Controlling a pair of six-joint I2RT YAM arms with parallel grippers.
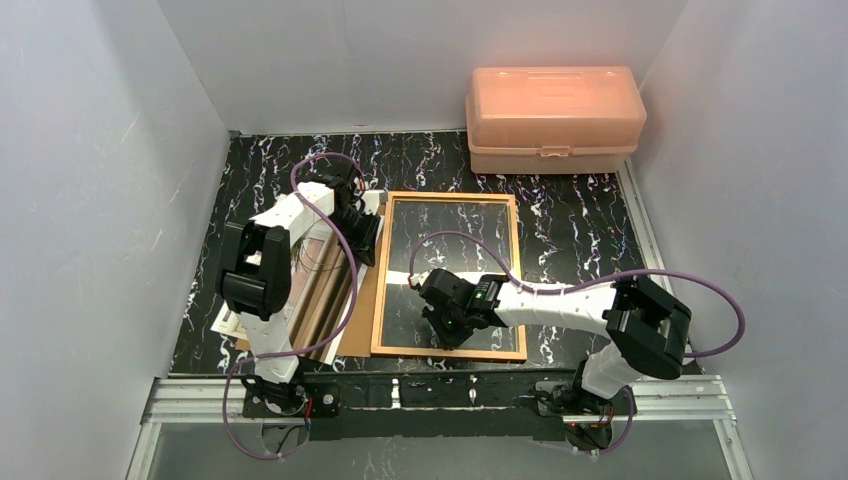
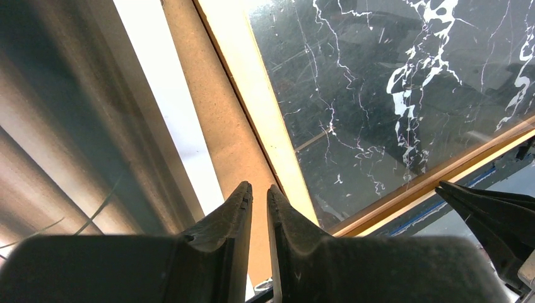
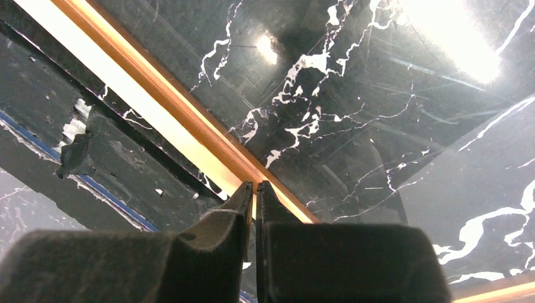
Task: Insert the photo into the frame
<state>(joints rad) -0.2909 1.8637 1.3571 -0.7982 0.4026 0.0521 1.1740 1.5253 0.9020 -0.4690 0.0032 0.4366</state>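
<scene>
Soft overhead light, with glare on the glossy top

You had bright, diffuse light in the top view: the white walls (image 1: 90, 200) were washed pale, the pink box (image 1: 555, 115) ran slightly overexposed, and shadows under the arms stayed faint. In the right wrist view a hot white patch burned out the upper right of the black marbled surface (image 3: 378, 126), with a smaller lamp spot near the top middle. Both wrist views left the fingers (image 2: 233, 221) soft and out of focus – the left one also showed streaks across the photo (image 2: 57, 126).
</scene>
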